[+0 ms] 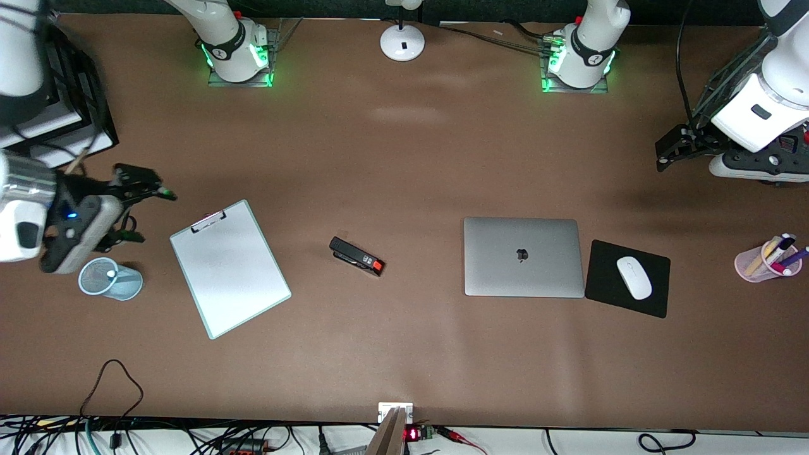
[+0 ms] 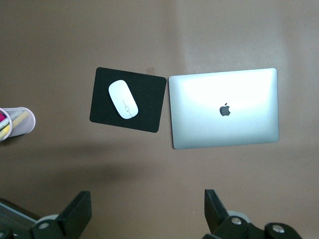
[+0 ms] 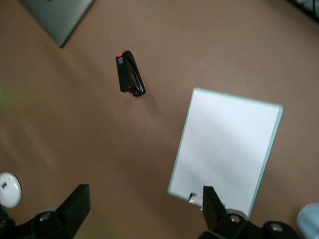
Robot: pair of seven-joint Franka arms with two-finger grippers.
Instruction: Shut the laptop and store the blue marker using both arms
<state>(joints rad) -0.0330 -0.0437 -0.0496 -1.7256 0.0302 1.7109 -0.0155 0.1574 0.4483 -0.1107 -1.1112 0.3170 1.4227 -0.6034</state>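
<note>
The laptop (image 1: 523, 256) lies shut on the brown table, lid up with the dark apple logo showing; it also shows in the left wrist view (image 2: 224, 107) and at the edge of the right wrist view (image 3: 57, 17). A small white end (image 1: 112, 273) shows inside a pale blue mesh cup (image 1: 95, 287); I cannot tell whether it is the blue marker's, and no blue barrel shows. My right gripper (image 1: 148, 212) is open and empty, in the air over the table between the mesh cup and the clipboard (image 1: 231, 268). My left gripper (image 1: 663, 148) is open and empty, high over the table at the left arm's end.
A black mouse pad (image 1: 607, 297) with a white mouse (image 1: 634, 277) lies beside the laptop. A pink cup (image 1: 752, 262) holds several pens. A black stapler (image 1: 357, 256) lies between clipboard and laptop. A white lamp base (image 1: 402, 43) stands between the arm bases.
</note>
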